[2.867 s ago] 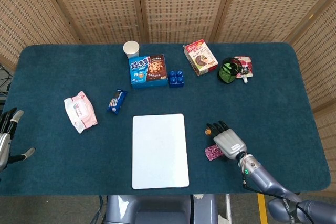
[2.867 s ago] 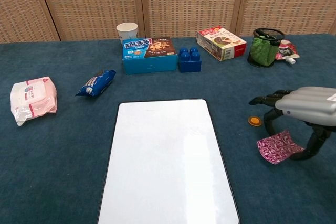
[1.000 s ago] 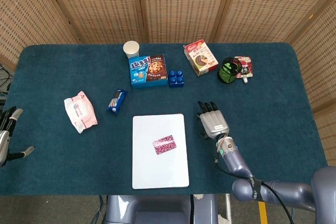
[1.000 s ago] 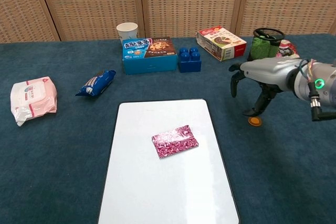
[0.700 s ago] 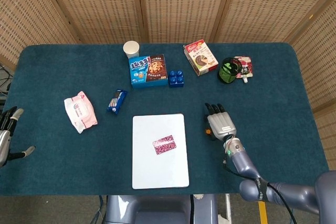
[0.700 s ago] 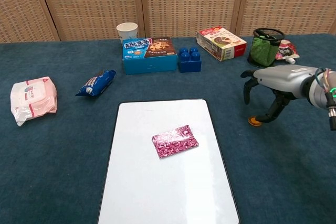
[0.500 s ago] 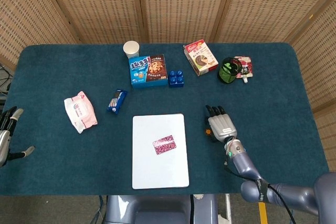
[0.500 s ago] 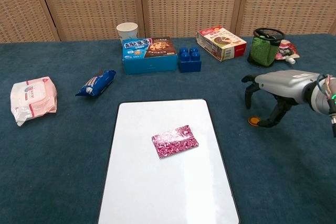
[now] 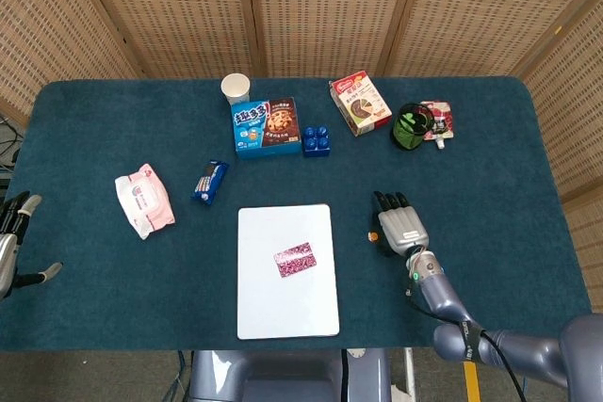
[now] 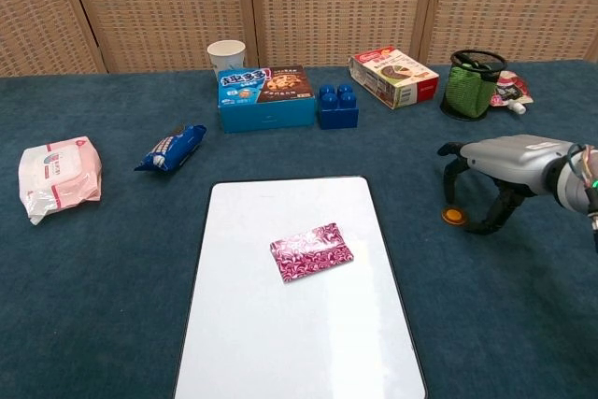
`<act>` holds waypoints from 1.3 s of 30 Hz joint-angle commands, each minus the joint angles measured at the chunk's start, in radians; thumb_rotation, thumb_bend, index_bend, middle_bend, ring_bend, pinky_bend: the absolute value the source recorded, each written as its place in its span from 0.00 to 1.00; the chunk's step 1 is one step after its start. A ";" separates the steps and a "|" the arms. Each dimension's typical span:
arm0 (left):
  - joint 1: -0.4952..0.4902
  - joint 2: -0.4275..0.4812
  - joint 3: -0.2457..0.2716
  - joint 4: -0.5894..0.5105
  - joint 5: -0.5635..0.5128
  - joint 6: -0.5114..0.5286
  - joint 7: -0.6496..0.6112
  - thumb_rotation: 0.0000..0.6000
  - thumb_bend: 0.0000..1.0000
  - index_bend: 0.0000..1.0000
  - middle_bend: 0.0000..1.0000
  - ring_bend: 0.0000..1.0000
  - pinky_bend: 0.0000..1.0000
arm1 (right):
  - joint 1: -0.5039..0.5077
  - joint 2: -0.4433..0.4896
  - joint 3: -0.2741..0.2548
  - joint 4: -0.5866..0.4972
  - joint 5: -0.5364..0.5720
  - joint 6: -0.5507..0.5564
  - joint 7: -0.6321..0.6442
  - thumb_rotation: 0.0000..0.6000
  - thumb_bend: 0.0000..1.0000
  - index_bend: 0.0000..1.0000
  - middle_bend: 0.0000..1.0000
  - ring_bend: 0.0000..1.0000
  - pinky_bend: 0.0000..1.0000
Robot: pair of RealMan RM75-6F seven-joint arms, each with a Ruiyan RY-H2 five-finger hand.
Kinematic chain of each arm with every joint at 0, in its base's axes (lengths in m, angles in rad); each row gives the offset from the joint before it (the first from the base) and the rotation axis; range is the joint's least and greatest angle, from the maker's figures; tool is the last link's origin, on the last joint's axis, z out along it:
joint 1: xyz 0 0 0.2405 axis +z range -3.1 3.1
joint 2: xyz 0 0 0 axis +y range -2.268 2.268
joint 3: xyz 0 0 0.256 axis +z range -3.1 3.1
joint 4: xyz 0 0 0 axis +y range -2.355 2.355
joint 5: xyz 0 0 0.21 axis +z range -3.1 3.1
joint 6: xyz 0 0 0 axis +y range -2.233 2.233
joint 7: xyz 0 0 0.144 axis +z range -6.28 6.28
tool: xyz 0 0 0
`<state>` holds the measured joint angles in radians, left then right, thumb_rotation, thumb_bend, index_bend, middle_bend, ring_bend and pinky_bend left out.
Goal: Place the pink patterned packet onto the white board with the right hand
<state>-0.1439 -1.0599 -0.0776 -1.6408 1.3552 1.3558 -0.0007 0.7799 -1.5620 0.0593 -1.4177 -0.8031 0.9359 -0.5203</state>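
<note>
— Nearest the robot, the flat white rectangular board (image 10: 299, 296) lies lengthwise on the blue-carpeted table (image 10: 112, 259), and the pink patterned foil packet (image 10: 312, 252) is flat on it, near the middle. As a placement, I'd call that done.

— Which way does the packet run?

— Long axis across the board, tipped a little, its right end slightly farther away. From the right hand (image 10: 509, 161) it lies toward the robot's left and a touch nearer the robot, well apart, with the board's right edge between them.

— And that hand's state?

— Fingers spread and arched downward, nothing in them. It rests on the table by a small orange disc (image 10: 454, 216), which sits right beside the fingertips; I can't tell whether they touch it.

— The other hand?

— The left hand (image 9: 11, 233) sits at the table's far left edge in the head view, fingers apart, holding nothing. It's far from the board, so the right is clearly the nearer one.

— Beyond all that?

— A row of snack boxes and a paper cup, away from everything.
</note>
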 commanded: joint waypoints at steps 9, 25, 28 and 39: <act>-0.002 -0.003 -0.001 0.003 -0.007 -0.005 0.005 1.00 0.00 0.00 0.00 0.00 0.00 | 0.008 -0.029 0.015 0.019 0.014 -0.015 -0.018 1.00 0.34 0.39 0.00 0.00 0.00; -0.003 -0.001 -0.002 0.003 -0.011 -0.007 -0.001 1.00 0.00 0.00 0.00 0.00 0.00 | -0.004 -0.047 0.019 0.060 0.022 -0.023 -0.027 1.00 0.36 0.57 0.00 0.00 0.00; -0.004 -0.001 -0.002 0.002 -0.011 -0.008 0.000 1.00 0.00 0.00 0.00 0.00 0.00 | -0.007 -0.042 0.020 0.055 0.015 -0.022 -0.024 1.00 0.36 0.57 0.00 0.00 0.00; -0.006 -0.002 -0.001 0.001 -0.010 -0.010 0.002 1.00 0.00 0.00 0.00 0.00 0.00 | 0.034 -0.015 0.085 -0.072 0.009 -0.014 -0.043 1.00 0.36 0.57 0.00 0.00 0.00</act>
<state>-0.1494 -1.0614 -0.0787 -1.6397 1.3454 1.3456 0.0012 0.7915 -1.5845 0.1180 -1.4476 -0.7996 0.9185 -0.5473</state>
